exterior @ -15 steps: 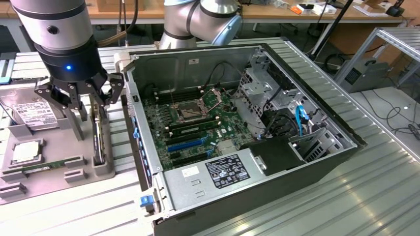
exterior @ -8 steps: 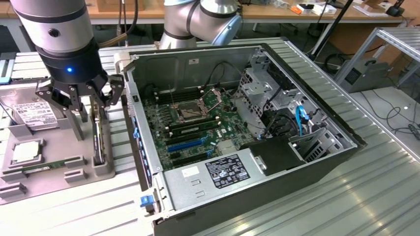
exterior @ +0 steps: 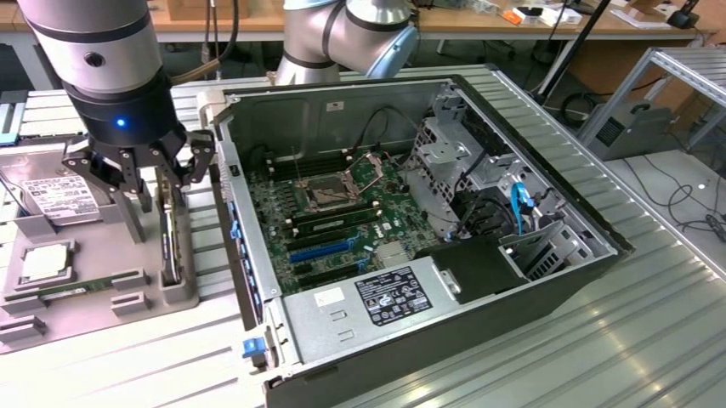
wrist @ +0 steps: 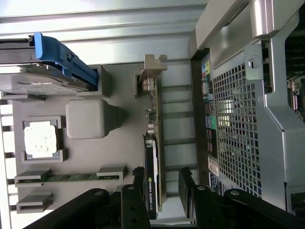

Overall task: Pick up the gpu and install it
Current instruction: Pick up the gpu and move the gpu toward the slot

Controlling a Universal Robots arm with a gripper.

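Exterior view: the gripper (exterior: 159, 208) hangs with its jaws part open, straddling the gpu (exterior: 170, 255). The card stands on edge in a gray tray (exterior: 68, 314), just beside the open case (exterior: 454, 255). A hard drive (exterior: 57, 200) lies farther from the case.

Wrist view: the gpu (wrist: 153, 143) runs lengthwise away from the gripper (wrist: 162, 183). Its near end sits between the fingers and its bracket (wrist: 155, 67) is at the far end. The case wall (wrist: 238, 119) crowds one side.

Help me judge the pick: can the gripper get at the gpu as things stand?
Likely yes: the open gripper straddles the gpu, standing on edge in its gray holder, clear of the case.
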